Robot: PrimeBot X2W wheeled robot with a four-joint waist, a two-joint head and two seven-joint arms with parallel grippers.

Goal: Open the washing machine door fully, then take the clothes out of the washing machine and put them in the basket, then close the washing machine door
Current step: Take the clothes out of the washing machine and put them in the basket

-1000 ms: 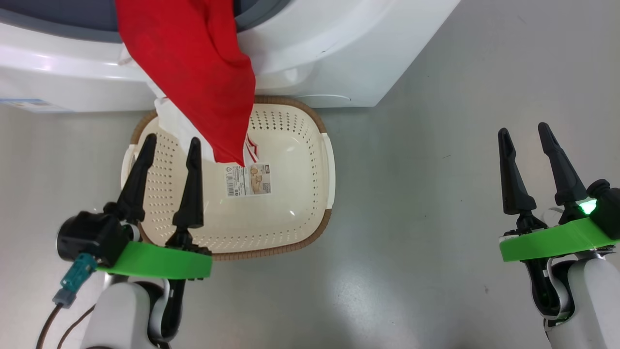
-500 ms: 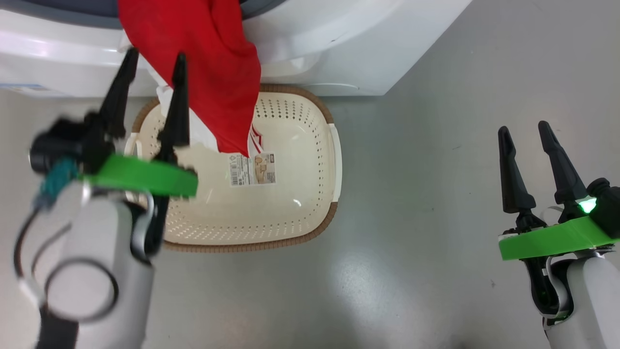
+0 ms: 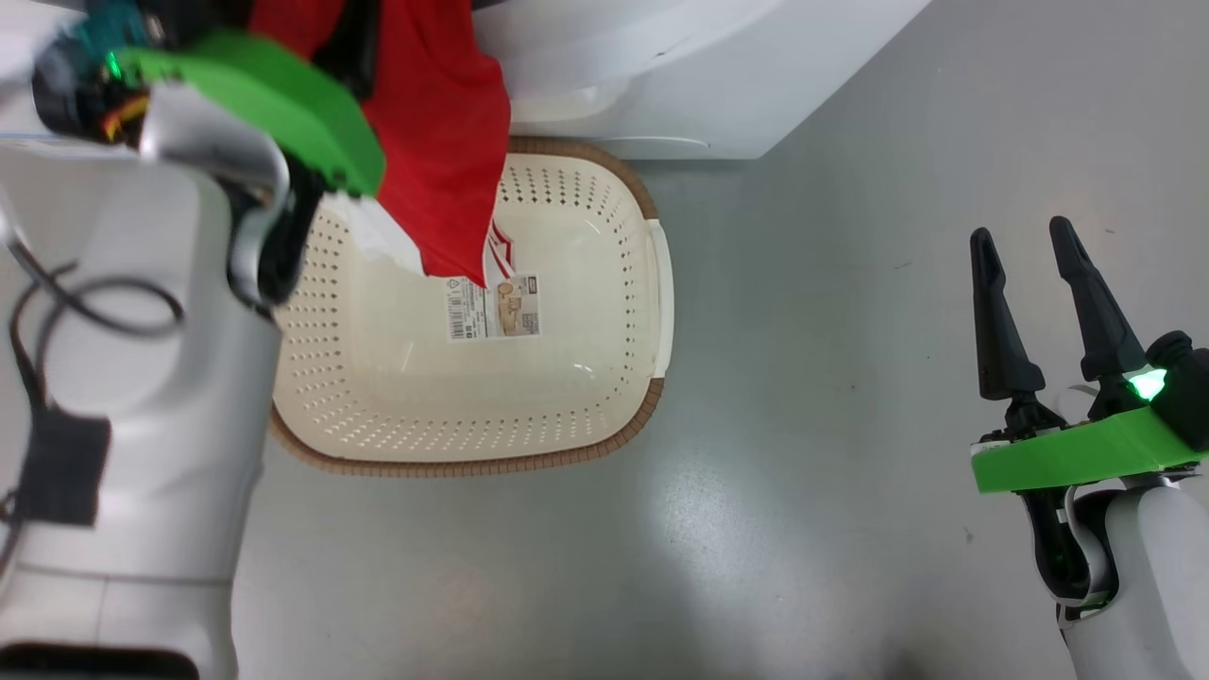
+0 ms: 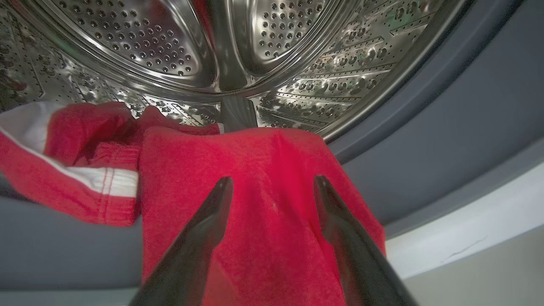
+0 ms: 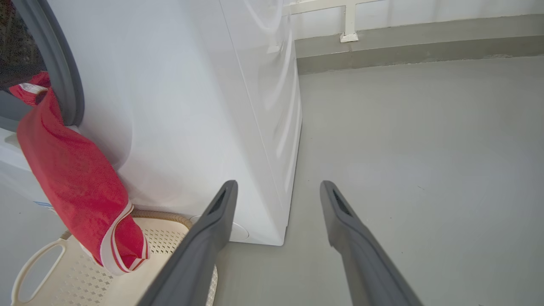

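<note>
While the clothes [image 3: 444, 142] drape from the washing machine [image 3: 699, 76] over the basket [image 3: 664, 283], the left gripper [image 4: 273, 180] stands spread before them. The right gripper [image 3: 1020, 231] gapes empty.

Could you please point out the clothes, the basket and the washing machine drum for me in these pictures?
clothes [image 5: 72, 182], right wrist view, on the red fabric hanging over the basket.
basket [image 3: 529, 397], head view, on its bare inside bottom.
washing machine drum [image 4: 170, 55], left wrist view, on the perforated steel wall.

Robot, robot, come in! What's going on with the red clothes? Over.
Both open: left gripper at the clothes hanging out of the drum, right gripper over the floor. Clothes' end dangles over the basket. Nothing blocking.
</note>
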